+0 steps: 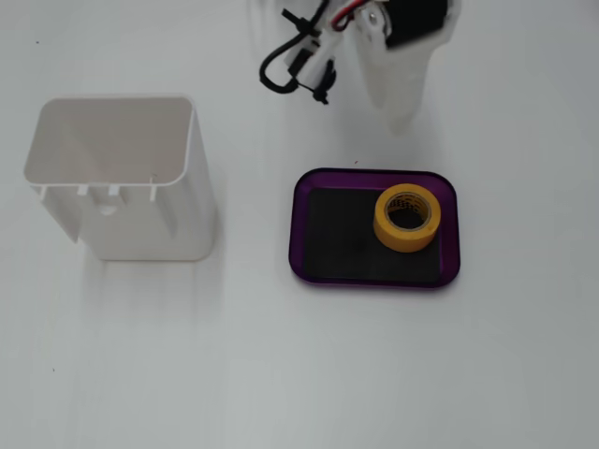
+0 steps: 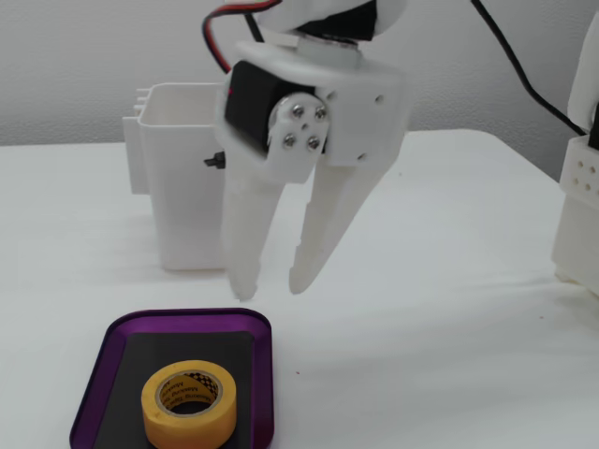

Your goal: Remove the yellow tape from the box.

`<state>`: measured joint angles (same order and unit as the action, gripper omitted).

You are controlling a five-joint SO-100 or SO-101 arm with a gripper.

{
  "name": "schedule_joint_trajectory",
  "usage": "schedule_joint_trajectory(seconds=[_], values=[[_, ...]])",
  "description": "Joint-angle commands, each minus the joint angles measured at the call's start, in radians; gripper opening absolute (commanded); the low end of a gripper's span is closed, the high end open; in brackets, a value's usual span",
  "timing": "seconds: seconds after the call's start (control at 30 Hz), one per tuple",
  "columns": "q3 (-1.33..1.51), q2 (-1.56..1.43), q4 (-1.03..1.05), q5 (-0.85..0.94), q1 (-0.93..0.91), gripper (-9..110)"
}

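The yellow tape [image 1: 407, 217] lies flat on the black mat in the right half of the purple-rimmed box [image 1: 296, 224], in a fixed view. In the other fixed view the tape [image 2: 189, 404] sits near the front of the box [image 2: 266, 374]. My white gripper [image 2: 271, 285] points down, its fingers slightly apart and empty, hovering just beyond the box's far rim. It touches neither the box nor the tape. In the view from above, the gripper [image 1: 401, 120] is past the box's upper edge.
A tall white open-topped container [image 1: 122, 178] stands left of the box; it also shows behind the gripper [image 2: 178, 187]. Black and red cables [image 1: 299, 65] hang by the arm. A white robot base part [image 2: 580, 215] stands at the right edge.
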<state>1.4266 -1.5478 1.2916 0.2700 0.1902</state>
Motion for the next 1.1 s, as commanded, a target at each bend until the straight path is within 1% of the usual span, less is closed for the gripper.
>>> schedule_joint_trajectory(seconds=[0.0, 0.63, 1.07], values=[[-0.109, 0.061, 0.005, -0.023, 0.018, 10], [-0.268, 0.327, -0.012, -0.018, 0.012, 10], [-0.256, 0.359, -0.094, -0.018, 0.012, 10]])
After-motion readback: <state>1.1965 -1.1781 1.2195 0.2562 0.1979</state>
